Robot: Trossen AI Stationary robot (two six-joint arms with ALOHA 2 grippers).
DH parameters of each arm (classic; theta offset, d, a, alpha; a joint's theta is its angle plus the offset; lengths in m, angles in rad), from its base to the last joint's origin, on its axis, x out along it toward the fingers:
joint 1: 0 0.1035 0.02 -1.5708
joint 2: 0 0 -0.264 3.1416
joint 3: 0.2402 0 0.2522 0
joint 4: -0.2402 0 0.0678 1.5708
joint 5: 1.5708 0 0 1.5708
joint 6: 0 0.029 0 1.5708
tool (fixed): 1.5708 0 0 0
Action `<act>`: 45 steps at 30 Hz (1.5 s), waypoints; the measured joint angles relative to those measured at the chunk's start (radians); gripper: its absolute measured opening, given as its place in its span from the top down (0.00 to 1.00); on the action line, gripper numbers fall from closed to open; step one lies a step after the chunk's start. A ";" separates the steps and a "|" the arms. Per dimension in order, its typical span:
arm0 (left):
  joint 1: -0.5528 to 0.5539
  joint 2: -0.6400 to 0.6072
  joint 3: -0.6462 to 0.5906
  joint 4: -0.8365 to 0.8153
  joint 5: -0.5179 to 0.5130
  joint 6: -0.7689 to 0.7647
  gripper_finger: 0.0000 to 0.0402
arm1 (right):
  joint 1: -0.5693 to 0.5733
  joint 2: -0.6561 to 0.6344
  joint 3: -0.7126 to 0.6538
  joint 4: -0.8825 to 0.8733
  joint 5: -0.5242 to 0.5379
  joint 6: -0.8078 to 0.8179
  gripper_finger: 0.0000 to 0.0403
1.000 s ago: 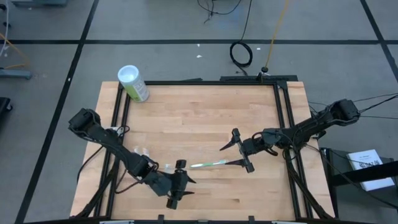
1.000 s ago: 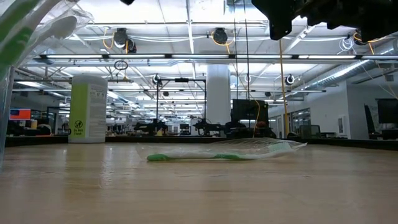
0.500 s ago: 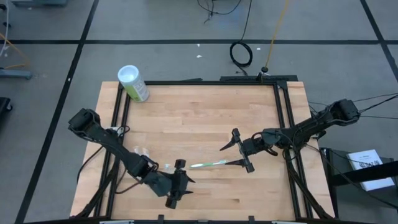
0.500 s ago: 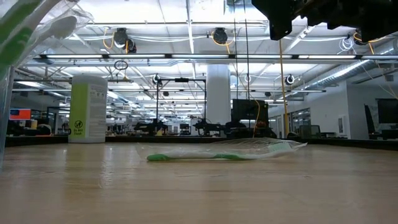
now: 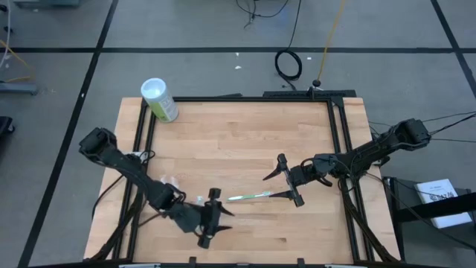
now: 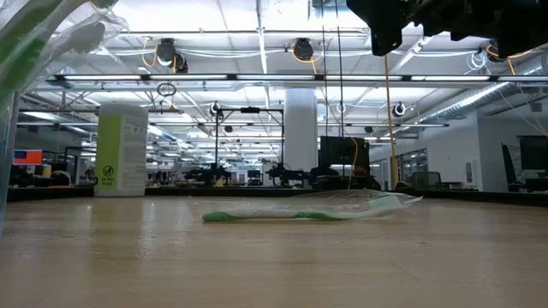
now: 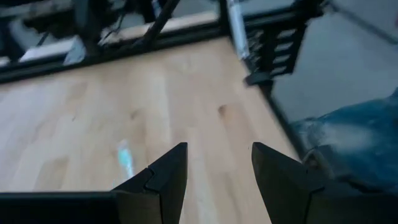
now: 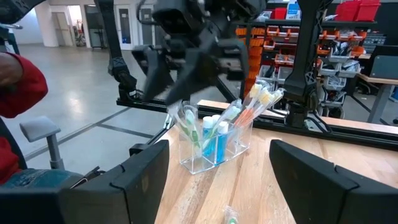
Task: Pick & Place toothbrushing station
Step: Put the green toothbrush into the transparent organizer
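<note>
Currently a wrapped green toothbrush lies flat on the worktop between the two claws, while the clear holder with the other brushes stands near the left arm. Both the left claw and the right claw are seen parted and empty. Light, thin and slippery in its wrapper, the brush is probably best pinched mid-handle.

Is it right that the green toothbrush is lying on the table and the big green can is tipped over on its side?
Not quite. The toothbrush does lie on the table, but the green can stands upright at the table's far edge, as the low view shows.
</note>
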 joint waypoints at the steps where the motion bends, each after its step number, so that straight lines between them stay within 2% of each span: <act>1: 0.007 0.002 -0.001 -0.015 -0.003 -0.009 0.54 | 0.000 0.000 0.000 0.000 0.000 0.000 0.33; 8: 0.056 0.054 0.000 -0.083 0.035 -0.122 0.54 | 0.000 0.000 0.000 -0.004 0.000 0.000 0.33; 11: 0.051 0.056 0.000 -0.085 0.076 -0.119 0.54 | 0.000 0.000 0.000 -0.005 0.000 0.000 0.33; 14: 0.036 0.036 -0.001 -0.080 0.054 -0.087 0.54 | 0.000 0.000 0.000 -0.005 0.000 0.000 0.33; 20: 0.025 -0.023 -0.001 0.037 0.022 0.026 0.54 | 0.000 -0.007 0.000 -0.006 0.000 0.001 0.33; 25: 0.069 -0.031 0.000 0.175 0.031 0.086 0.54 | 0.005 -0.030 -0.001 -0.011 -0.004 -0.004 0.33; 29: 0.168 0.008 0.001 0.184 0.161 0.033 0.54 | 0.019 -0.114 0.000 -0.048 -0.003 -0.046 0.33; 36: 0.313 0.133 0.001 0.191 0.241 -0.008 0.54 | 0.035 -0.246 0.000 -0.121 -0.001 -0.063 0.33; 41: 0.346 0.235 0.000 0.195 0.364 -0.021 0.54 | 0.041 -0.266 0.000 -0.183 0.038 -0.061 0.33; 45: 0.350 0.299 0.002 0.199 0.402 -0.003 0.54 | 0.040 -0.257 0.000 -0.209 0.106 -0.066 0.33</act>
